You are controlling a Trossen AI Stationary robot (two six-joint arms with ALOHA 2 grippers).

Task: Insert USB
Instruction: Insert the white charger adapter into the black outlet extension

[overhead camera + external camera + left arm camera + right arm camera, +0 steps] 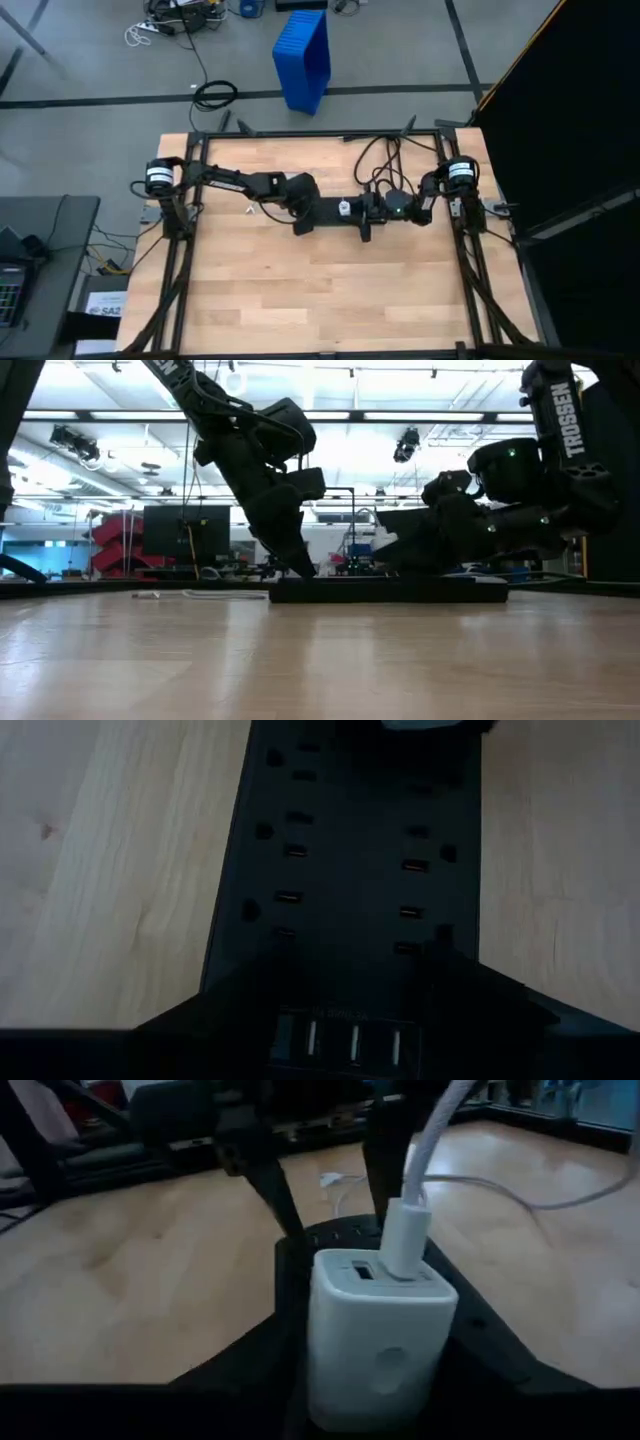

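A wooden table (pixel 300 310) seen from above, with two dark robot arms reaching toward its centre. A long black power strip (pixel 335 213) lies across the middle, running from nine o'clock to three o'clock.

The left gripper (pixel 300 222) comes in from nine o'clock and presses down on the strip's near end. Its wrist camera looks along the strip's rows of sockets, with the dark fingers (pixel 200 1010) spread to either side of the strip's body. Judging by that straddle, it is clamped on the strip to pin it so it cannot slide while a plug is pushed in, though the contact points themselves are hidden at the frame edge.

The right gripper (pixel 372 208) comes in from three o'clock, over the strip's other end. Its wrist view shows a white charger block (pixel 375 1335) standing upright on the strip, framed between its two dark fingers, which appear closed against the block's sides to steady it. The block has two ports on top.

The USB (pixel 405 1235), a thin white cable with a white plug, stands upright with its plug already seated in one port, the cable rising out of view. The neighbouring port is empty. More white cable (pixel 262 207) trails on the table toward ten o'clock of the strip.

The insertion looks essentially done; what remains is likely a firm seat and letting go.
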